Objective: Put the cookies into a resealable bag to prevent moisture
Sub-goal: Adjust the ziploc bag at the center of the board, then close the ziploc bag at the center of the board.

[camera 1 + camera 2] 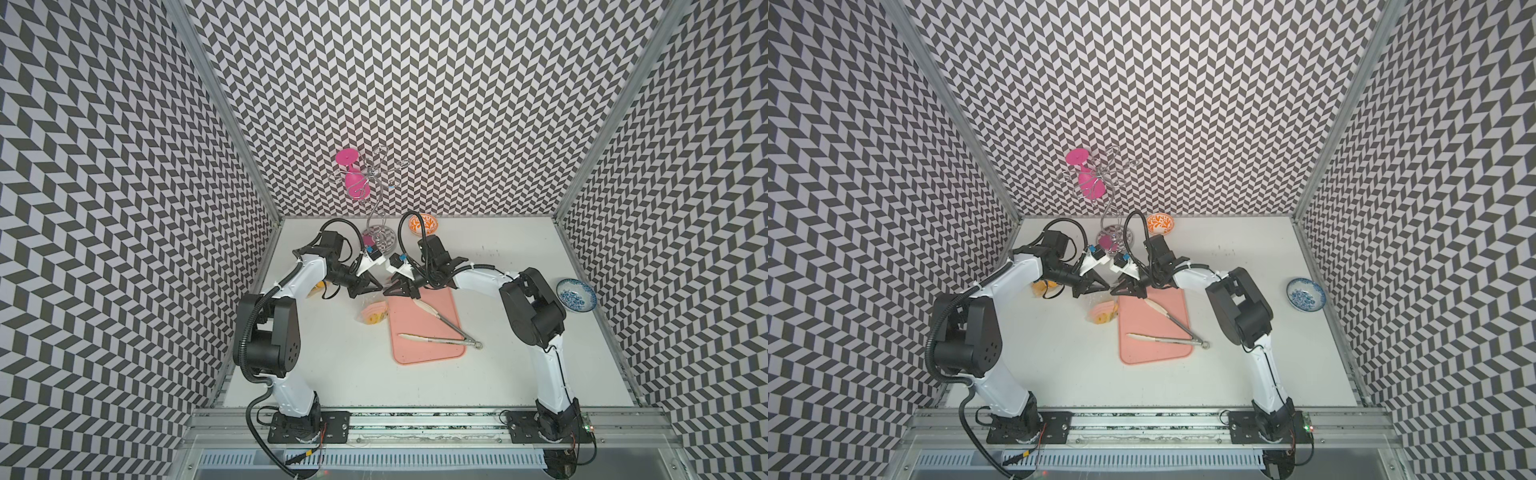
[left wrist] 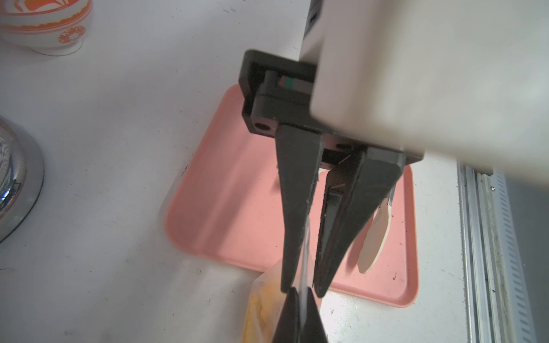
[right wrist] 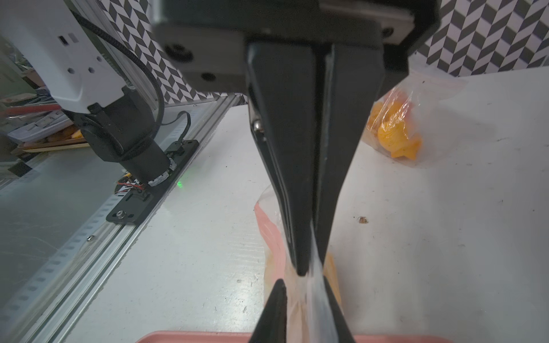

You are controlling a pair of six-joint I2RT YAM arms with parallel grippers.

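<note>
A clear resealable bag with a pink zip strip hangs by its top edge beside the tray, and yellow cookies show through it. My left gripper is shut on the bag's top film. My right gripper meets it tip to tip, with its jaws a little apart and the film running between them. A second clear bag with orange fish cookies lies under the left arm.
A pink tray carries metal tongs. A blue patterned bowl sits at the right. At the back stand an orange bowl and a wire stand with a pink glass hung on it.
</note>
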